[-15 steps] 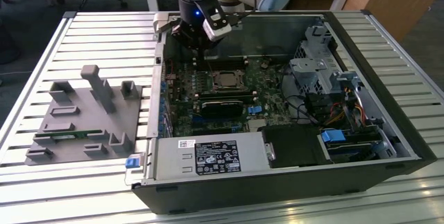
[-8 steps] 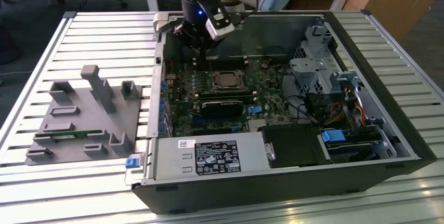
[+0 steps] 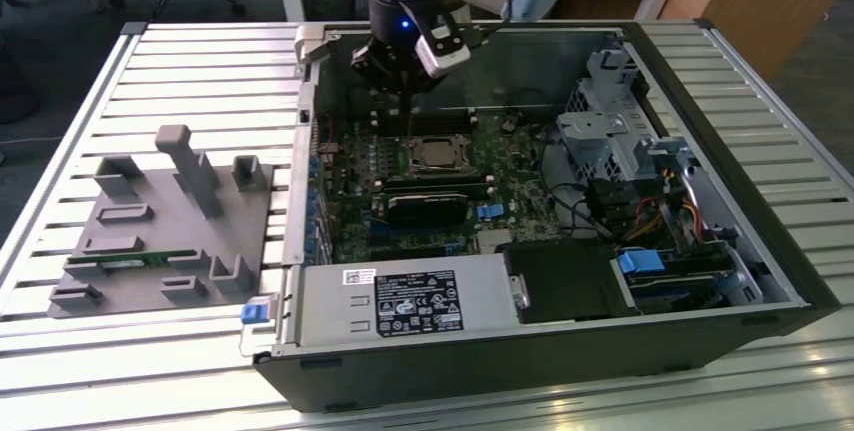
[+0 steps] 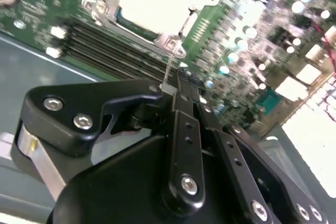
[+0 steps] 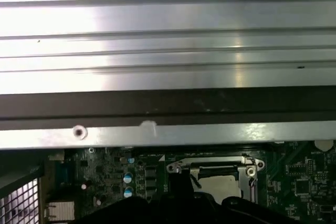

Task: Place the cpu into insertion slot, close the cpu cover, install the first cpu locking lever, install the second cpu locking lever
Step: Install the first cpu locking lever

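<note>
gripper [image 4: 181, 85] pinched together on thin wire locking lever [image 4: 169, 64] beside cpu [image 4: 149, 1]; stiff, springy, probably slippery, best gripped at its free end

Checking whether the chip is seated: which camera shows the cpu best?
The second wrist view: the cpu appears close and large, lying in its socket under the silver frame. The exterior view shows it small; the first wrist view catches it partly behind the gripper.

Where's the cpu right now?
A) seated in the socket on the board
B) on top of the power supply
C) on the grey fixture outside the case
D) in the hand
A: the exterior view shows the cpu lying flat in the socket on the board, below the hand.
</note>
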Controlling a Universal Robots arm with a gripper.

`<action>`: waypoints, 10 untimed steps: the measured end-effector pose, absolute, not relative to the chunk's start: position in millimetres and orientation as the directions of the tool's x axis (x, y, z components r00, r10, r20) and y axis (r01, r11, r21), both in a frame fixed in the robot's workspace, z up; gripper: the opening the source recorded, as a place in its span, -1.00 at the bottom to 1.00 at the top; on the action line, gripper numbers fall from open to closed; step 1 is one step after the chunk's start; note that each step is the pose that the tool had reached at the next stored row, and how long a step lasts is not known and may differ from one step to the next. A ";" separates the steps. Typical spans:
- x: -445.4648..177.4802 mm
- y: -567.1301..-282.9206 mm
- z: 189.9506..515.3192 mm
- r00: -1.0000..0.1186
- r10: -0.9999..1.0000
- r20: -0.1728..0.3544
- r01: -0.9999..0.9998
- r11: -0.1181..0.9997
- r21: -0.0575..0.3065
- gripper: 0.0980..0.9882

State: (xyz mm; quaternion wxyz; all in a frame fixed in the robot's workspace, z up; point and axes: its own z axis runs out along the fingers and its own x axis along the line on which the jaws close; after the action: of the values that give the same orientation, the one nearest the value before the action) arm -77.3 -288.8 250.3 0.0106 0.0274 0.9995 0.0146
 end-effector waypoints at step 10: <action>-69.6 -288.8 249.2 -0.998 0.055 -0.019 0.054 0.998 0.033 -0.98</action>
State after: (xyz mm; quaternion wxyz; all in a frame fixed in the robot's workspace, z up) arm -69.6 -288.8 249.2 0.0102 0.0274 0.9994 0.0165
